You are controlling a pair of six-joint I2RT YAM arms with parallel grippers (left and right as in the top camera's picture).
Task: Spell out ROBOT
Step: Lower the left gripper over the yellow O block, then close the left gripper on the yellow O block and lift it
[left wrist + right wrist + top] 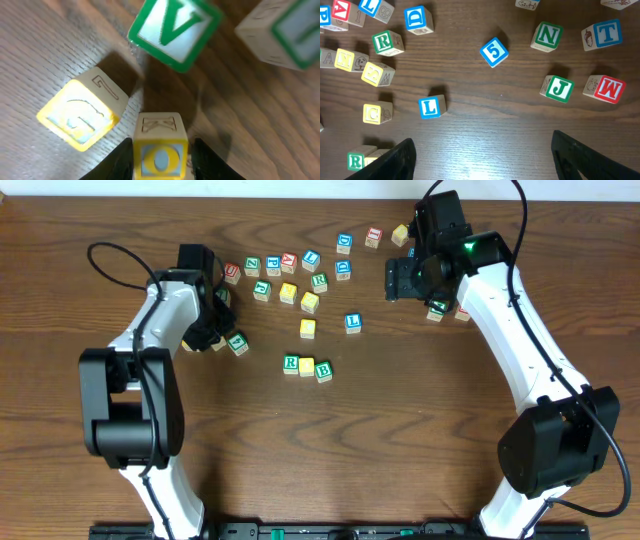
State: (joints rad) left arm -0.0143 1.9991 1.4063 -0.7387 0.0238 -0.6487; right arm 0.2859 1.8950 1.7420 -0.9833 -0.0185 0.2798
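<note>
My left gripper (161, 162) is shut on a yellow O block (161, 159), one finger on each side of it. In the overhead view the left gripper (212, 320) hides that block. A green V block (172, 30) and a yellow G block (80, 112) lie just ahead of it. A row of a green R block (291, 364), a yellow block (307, 366) and a green B block (323, 371) lies mid-table. A blue T block (606, 33) lies at the far right. My right gripper (485, 160) is open and empty above bare wood, and it also shows in the overhead view (400, 280).
Loose blocks lie scattered at the back of the table (400, 430): a blue L (430, 107), blue 5 (494, 51), green N (547, 36), green J (560, 88), red M (606, 88), yellow C (372, 113). A green block (237, 343) sits beside my left gripper.
</note>
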